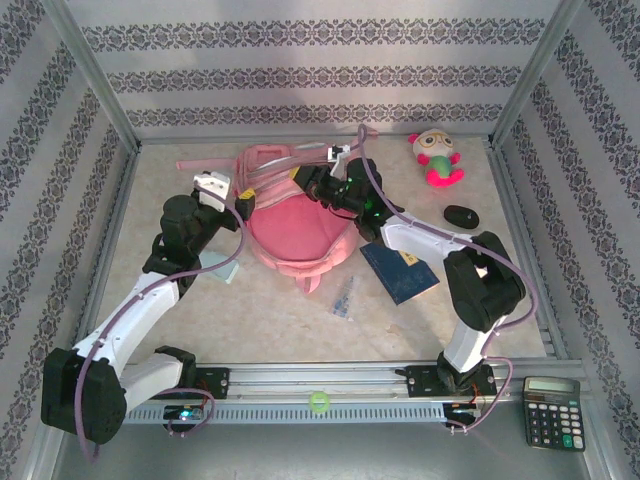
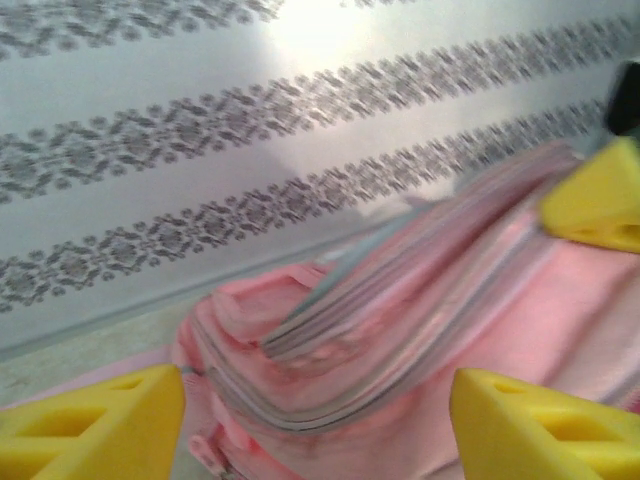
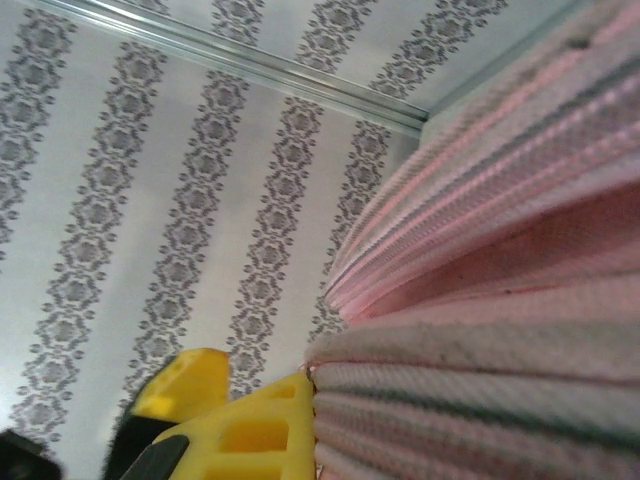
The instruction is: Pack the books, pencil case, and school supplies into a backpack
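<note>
At the far middle of the counter point(image 1: 300, 330) lies a large pink fabric backpack point(image 1: 300, 230), its straps trailing toward the far edge. The right end effector point(image 1: 320, 186) is closed on a fold of the backpack's upper fabric and holds it raised in taut pleats. The left end effector point(image 2: 320, 425) stands open at the backpack's left side. Its yellow fingers point(image 2: 95, 425) are wide apart with the lifted pink fabric ahead of them, and nothing is clamped.

A thin dark navy-blue rectangular book point(image 1: 400, 272) lies flat on the right half, just beside the backpack's near-right edge. A small clear plastic packet point(image 1: 343, 297) with bluish contents lies just left of the book, nearer the near edge. A pale teal-and-white piece point(image 1: 222, 266) sits left of the backpack, against the left arm point(image 1: 140, 300). A pink-and-green plush toy point(image 1: 436, 158) rests near the far right corner.
</note>
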Robot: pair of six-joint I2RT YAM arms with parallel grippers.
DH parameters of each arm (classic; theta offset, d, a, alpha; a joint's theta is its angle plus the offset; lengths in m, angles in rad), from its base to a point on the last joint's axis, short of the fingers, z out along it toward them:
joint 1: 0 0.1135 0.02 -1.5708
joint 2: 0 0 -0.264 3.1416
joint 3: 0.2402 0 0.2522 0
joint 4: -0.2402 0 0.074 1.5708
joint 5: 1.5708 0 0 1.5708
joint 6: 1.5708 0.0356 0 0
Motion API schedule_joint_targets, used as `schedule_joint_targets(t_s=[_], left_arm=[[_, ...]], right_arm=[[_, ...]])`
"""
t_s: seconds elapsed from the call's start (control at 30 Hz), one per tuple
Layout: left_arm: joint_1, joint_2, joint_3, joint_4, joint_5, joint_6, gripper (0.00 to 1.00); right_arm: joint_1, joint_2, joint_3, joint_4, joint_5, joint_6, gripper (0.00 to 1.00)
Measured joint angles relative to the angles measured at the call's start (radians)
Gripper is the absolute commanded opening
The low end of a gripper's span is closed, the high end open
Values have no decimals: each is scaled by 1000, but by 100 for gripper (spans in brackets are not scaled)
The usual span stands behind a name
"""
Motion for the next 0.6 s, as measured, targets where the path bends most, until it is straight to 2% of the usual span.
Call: schedule_joint_targets(t_s=[0.07,0.1,0.17,0.3,0.33,0.43,0.6], left_arm=[[0,8,23,-72,75,67,77],[1,17,33,-101,111,95,78],[1,43,53,-150,171,138,78],[1,76,68,-187,221,148,76],[1,79,68,-193,229,142,73],[-1,78,67,-200,232,93,71],[-43,51,16,-205,195,4,71]], right_arm=[[5,13,0,-6,1,-5,1],[8,15,0,-9,3,-7,6],[16,15,-2,-10,13,-9,30],[37,14,-11,-24,11,-14,55],[41,12,-21,-38,7,-19,58],[60,-10,-98,-87,8,-27,60],[80,-37,-264,-170,4,-19,65]])
